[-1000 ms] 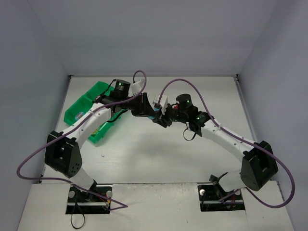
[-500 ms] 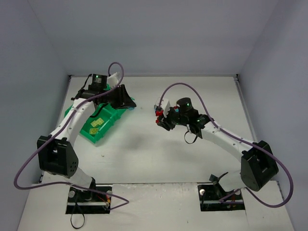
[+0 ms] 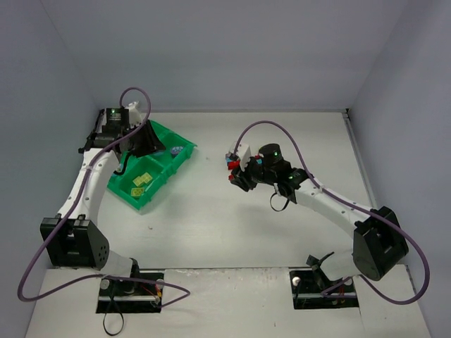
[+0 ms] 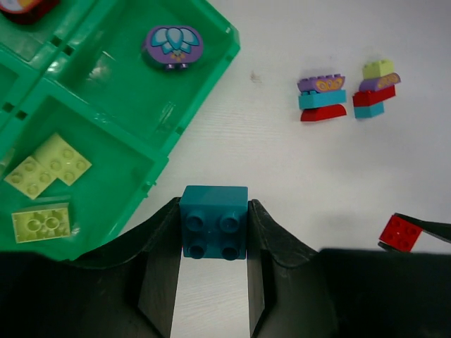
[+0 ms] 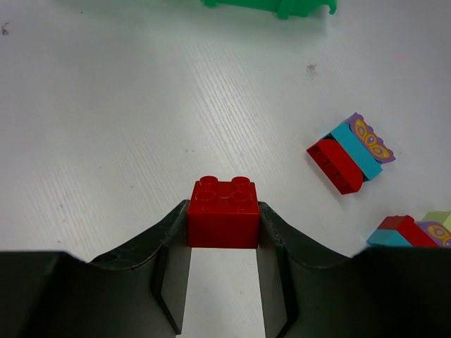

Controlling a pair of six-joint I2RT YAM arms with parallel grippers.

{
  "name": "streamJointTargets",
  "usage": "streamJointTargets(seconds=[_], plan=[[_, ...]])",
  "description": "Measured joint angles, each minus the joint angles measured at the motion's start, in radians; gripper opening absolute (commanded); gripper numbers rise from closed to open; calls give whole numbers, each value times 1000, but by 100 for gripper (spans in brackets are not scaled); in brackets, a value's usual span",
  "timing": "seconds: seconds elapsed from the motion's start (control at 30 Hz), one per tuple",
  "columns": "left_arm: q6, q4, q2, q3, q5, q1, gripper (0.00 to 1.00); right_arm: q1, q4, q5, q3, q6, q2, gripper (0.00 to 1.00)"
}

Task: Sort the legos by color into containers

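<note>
My left gripper [image 4: 213, 211] is shut on a cyan-blue brick [image 4: 213, 222] and holds it over the green tray [image 4: 218, 63]. In the top view it [image 3: 156, 148] hangs over the tray [image 3: 120, 189]. Yellow-green bricks [image 4: 49, 165] lie in one compartment and a purple piece [image 4: 173, 46] in another. My right gripper [image 3: 232, 172] is shut on a red brick [image 5: 223, 213] above the table's middle. Two small stacks of mixed bricks [image 4: 322, 98] [image 4: 375, 90] lie on the table; they also show in the right wrist view [image 5: 350, 153] [image 5: 416, 231].
A red piece [image 4: 21, 5] shows in the tray's far compartment, cut off by the frame edge. The grey walls close in the table on the left, back and right. Purple cables loop over both arms.
The two grippers were together at the table's middle. My left arm has swung left to the tray with the cyan-blue brick. My right gripper has stayed near the middle with the red brick.
</note>
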Motion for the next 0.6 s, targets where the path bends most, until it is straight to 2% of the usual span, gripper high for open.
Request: streamJointTargets(seconds=[0.17, 0.37, 0.6], plan=[[10, -3, -15, -8, -98, 25, 0, 0, 13, -3, -7, 37, -1, 0], [-26, 40, 21, -35, -255, 108, 0, 0, 16, -2, -6, 62, 6, 0], [-71, 78, 207, -7, -422, 204, 0, 0, 16, -2, -6, 74, 15, 0]])
